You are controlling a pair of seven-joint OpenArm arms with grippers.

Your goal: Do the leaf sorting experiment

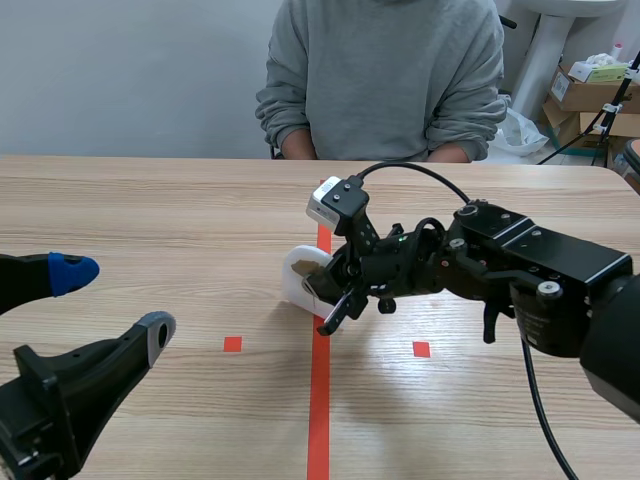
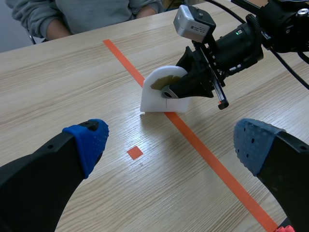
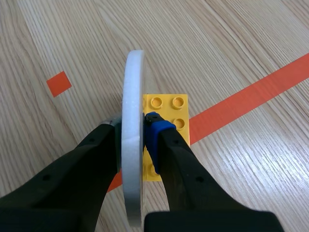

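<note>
Right now the right gripper [image 1: 335, 300], coming in from the right side of the scene view and reaching to the middle of the frame, is pinching a white foam disc [image 1: 298, 275]. The right wrist view shows the disc edge-on and upright, pressed between the two fingers, with the blue pad [image 3: 153, 126] flat against one face. On that same side, a yellow studded brick [image 3: 166, 104] is fixed to the disc's face, partly under the finger. The brick overlaps the orange-red tape line [image 1: 320, 400] that runs up the centre of the scene view.

From the left wrist view, the disc's lower edge appears to rest on the table at the tape line, and a brown patch [image 2: 161, 82] shows on its face; what that is cannot be made out.

At the lower left of the scene view, the left gripper [image 1: 115, 300] hangs high over the wooden table [image 1: 150, 210] with its fingers spread wide and nothing between them, well apart from the disc.

Across the table, at the top centre of the scene view, sits a person in a grey sweatshirt [image 1: 385, 70]. Cardboard boxes [image 1: 590, 95] stand at the upper right.
</note>
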